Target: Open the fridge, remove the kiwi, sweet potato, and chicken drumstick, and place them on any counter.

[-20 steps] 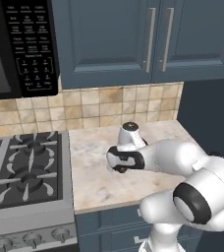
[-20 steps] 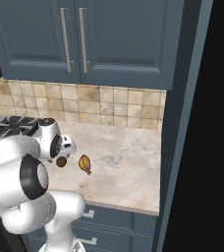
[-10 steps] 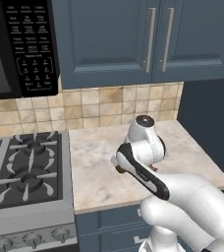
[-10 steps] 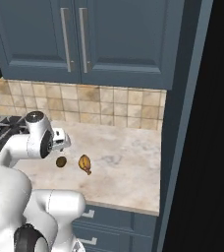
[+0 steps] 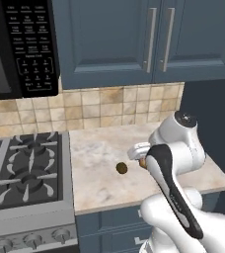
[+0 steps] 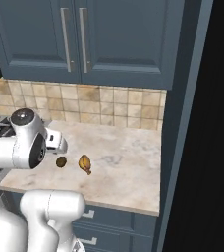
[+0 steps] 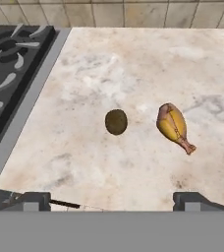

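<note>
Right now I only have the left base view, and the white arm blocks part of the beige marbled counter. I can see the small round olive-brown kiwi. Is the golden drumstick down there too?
Observer: Yes. The golden orange-brown chicken drumstick lies on the beige marbled counter, beside the small round olive-brown kiwi but not touching it.
Operator: Is the gripper holding anything?
Observer: No. In the hand view the two-finger gripper is open and empty above the counter, with both foods ahead of it.
Operator: Which way does the bone point?
Observer: Toward the counter's front edge, away from the tiled wall.
</note>
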